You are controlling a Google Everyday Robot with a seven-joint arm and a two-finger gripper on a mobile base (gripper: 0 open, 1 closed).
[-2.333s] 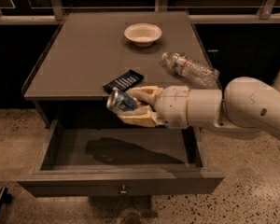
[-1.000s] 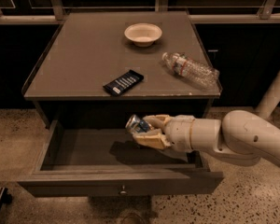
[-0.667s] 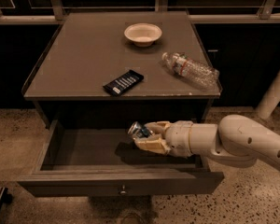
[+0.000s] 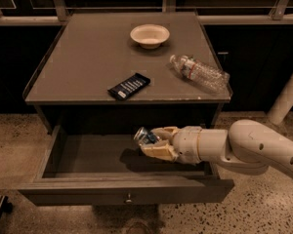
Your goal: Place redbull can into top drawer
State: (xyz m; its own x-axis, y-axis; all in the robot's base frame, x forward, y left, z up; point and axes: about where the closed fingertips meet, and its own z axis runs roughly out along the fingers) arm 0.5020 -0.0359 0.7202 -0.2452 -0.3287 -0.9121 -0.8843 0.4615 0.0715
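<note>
The redbull can, silver and blue with a shiny round end, is tilted in my gripper. The gripper is opening around it, cream fingers above and below the can. It hangs inside the open top drawer, right of the middle, just above the drawer floor. The drawer is pulled out towards the camera, and its front panel has a small round knob. My white arm reaches in from the right over the drawer's right side.
On the cabinet top lie a flat dark-blue snack packet, a clear plastic water bottle on its side and a white bowl. A white post stands at the right. Speckled floor surrounds the cabinet.
The gripper with the can has gone down from the cabinet-top edge into the open drawer, and is now still.
</note>
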